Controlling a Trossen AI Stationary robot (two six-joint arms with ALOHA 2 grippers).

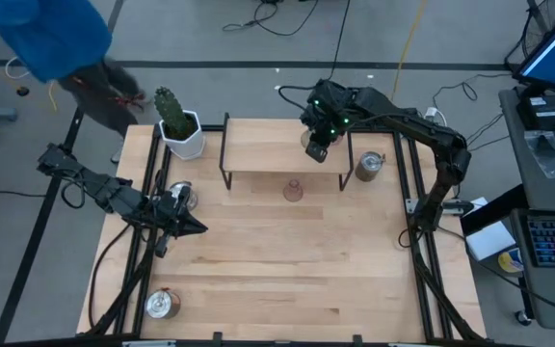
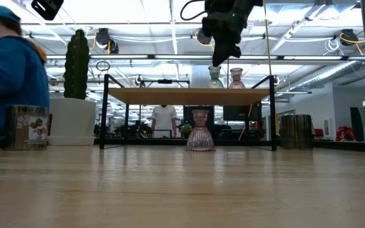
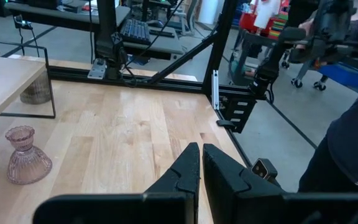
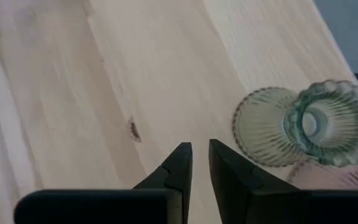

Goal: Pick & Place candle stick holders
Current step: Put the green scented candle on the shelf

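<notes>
Overhead, the wooden shelf point(image 1: 282, 145) on black legs stands at the far middle of the table point(image 1: 277, 270). The right gripper point(image 1: 316, 145) hangs over the shelf's right part, and its body hides whatever stands beneath it. A pale pink holder point(image 1: 294, 190) stands on the table just in front of the shelf. A silver mottled cup point(image 1: 369, 166) sits just right of the shelf, another point(image 1: 179, 197) well to its left and a third point(image 1: 162, 304) far from it at the table's near left corner. The white pot with a cactus point(image 1: 181, 130) stands off the shelf's left end. The left gripper point(image 1: 189, 226) is held high over the table, left of and nearer than the shelf, beside the second silver cup.

From table height, an olive-green holder point(image 2: 215, 77) and a second pink holder point(image 2: 236, 78) stand side by side on the shelf's right part, with the right gripper point(image 2: 219, 58) directly above the green one and clear of it. The first pink holder point(image 2: 200, 130) stands in front of the shelf. A person in a blue top point(image 2: 8, 82) is at the left.

In the left wrist view, the left gripper's point(image 3: 201, 163) fingers are pressed together on nothing; the pink holder point(image 3: 25, 155) stands apart from them, near the shelf.

In the right wrist view, the right gripper's point(image 4: 200, 163) fingers stand nearly together with a thin gap and nothing between them, over bare shelf wood. The green holder point(image 4: 300, 126) lies just beside them, untouched, with the pink one's edge point(image 4: 334, 177) next to it.
</notes>
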